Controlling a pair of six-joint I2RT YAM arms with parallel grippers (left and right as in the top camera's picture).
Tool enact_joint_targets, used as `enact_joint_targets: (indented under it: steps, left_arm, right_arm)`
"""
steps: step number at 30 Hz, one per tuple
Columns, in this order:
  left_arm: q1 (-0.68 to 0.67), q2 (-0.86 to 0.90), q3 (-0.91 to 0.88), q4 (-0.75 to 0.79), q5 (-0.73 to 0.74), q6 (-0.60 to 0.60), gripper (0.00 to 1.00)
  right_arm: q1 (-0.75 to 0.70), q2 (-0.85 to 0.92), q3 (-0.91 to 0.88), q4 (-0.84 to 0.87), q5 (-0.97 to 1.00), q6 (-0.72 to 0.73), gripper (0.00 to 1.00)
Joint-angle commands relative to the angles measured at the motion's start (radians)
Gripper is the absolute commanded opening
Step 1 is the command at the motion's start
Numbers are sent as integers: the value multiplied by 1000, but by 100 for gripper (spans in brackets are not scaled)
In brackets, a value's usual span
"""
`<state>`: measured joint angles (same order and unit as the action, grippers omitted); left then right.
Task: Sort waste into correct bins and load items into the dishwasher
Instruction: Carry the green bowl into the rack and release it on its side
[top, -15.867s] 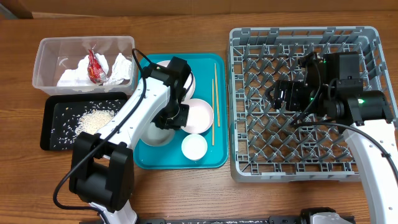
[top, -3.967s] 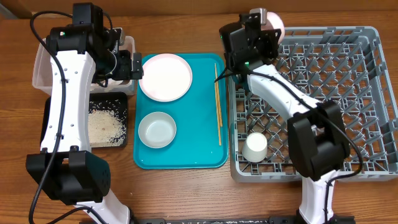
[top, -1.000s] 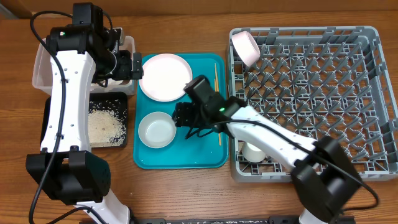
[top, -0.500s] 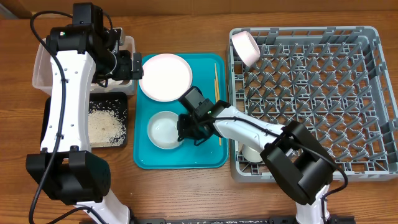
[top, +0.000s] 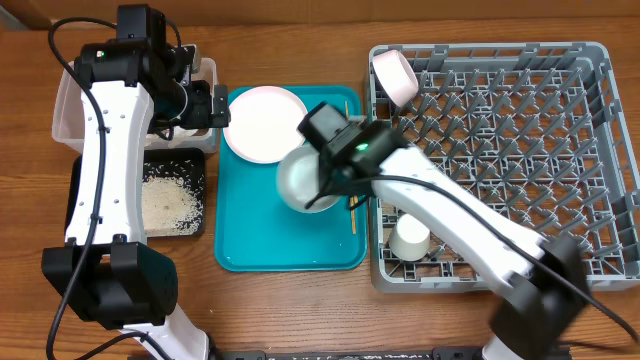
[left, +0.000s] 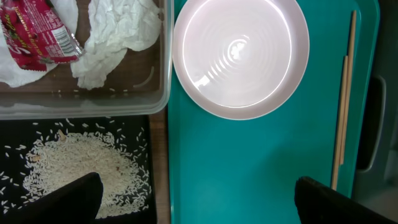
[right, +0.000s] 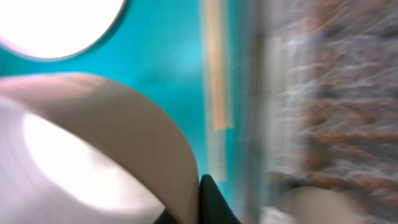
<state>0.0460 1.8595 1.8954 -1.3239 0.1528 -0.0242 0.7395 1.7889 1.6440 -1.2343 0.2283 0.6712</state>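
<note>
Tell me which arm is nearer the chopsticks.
Right. The right arm, jaws shut on a bowl, is just beside the chopsticks; the left arm sits across the tray, past the plate, by the clear tub.

The wooden table carries four things: a clear plastic tub at far left, a black tray just in front (close against it), a teal serving tray in the middle, and a grey dish rack on the right.

Left fingers wide, right fingers tight.
</note>
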Motion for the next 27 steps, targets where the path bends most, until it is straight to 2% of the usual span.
enact_joint_targets:
  steps: [1, 5, 9, 14, 19, 22, 27]
  left_arm:
    - [-1, 5, 18, 0, -3, -10, 100]
    - [-1, 5, 18, 0, -3, -10, 100]
    - [-1, 5, 18, 0, -3, -10, 100]
    - [-1, 5, 18, 0, -3, -10, 100]
    - [-1, 5, 18, 0, -3, -10, 100]
    - [-1, 5, 18, 0, -3, -10, 100]
    - [-1, 5, 18, 0, -3, -10, 100]
  right_arm:
    - [-4, -105, 64, -120, 435, 38, 4]
    - [-4, -159, 65, -325, 734, 192, 4]
    - [-4, -155, 50, -417, 944, 336, 4]
    - [-8, -119, -27, -303, 1114, 326, 4]
    - [-38, -22, -87, -187, 1207, 216, 4]
    - [-55, 62, -89, -161, 1255, 157, 4]
    - [-66, 169, -89, -157, 1298, 150, 4]
